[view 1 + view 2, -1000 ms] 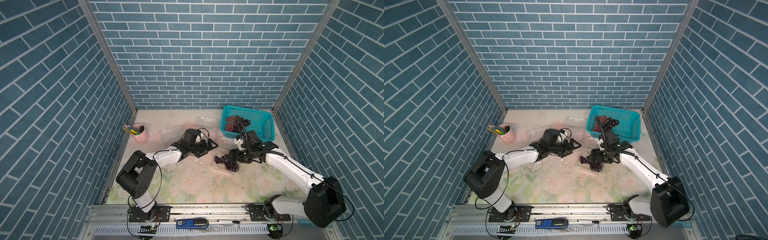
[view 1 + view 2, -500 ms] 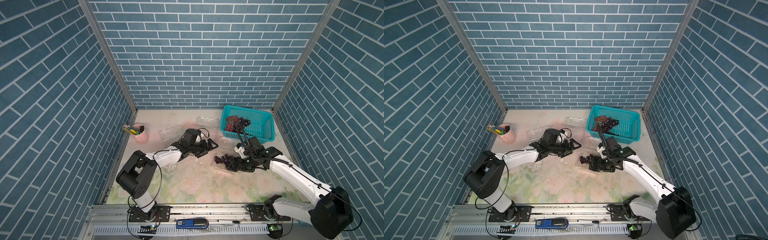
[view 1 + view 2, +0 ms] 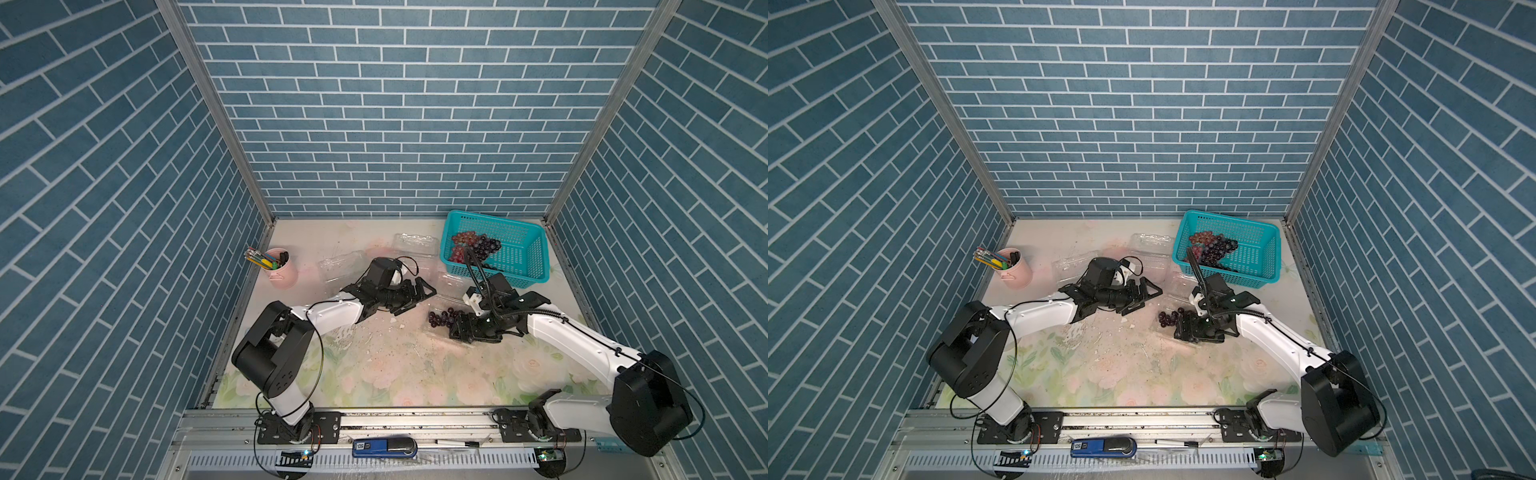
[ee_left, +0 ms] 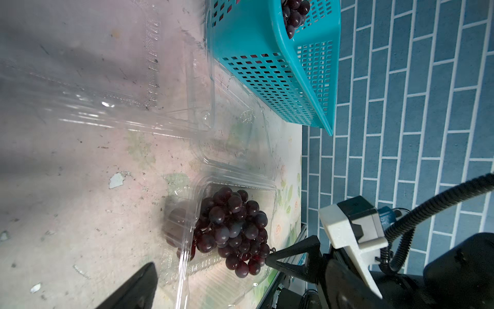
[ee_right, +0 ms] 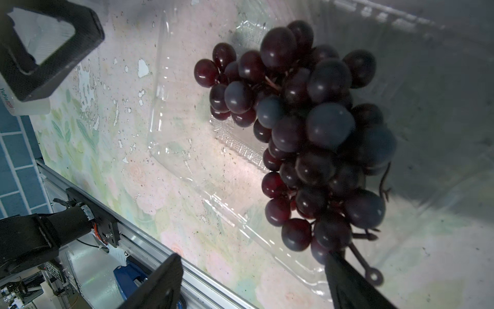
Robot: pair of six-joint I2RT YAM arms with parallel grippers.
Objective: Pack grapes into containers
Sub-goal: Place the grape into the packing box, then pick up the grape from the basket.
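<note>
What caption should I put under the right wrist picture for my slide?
A dark purple grape bunch lies in a clear container, with the open right gripper close by.

3 containers [image 3: 415,245]; 1 bskt [image 3: 536,266]; 1 cup [image 3: 284,274]; approx 3 grape bunches [image 3: 442,319].

The grapes [image 5: 307,128] look glossy, the container [image 5: 187,171] clear plastic, the basket [image 4: 267,72] perforated plastic.

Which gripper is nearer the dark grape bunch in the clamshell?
Right. The right gripper, open, is beside the dark grape bunch, at its stem end; the left gripper, open, stands apart, outside the clamshell.
</note>
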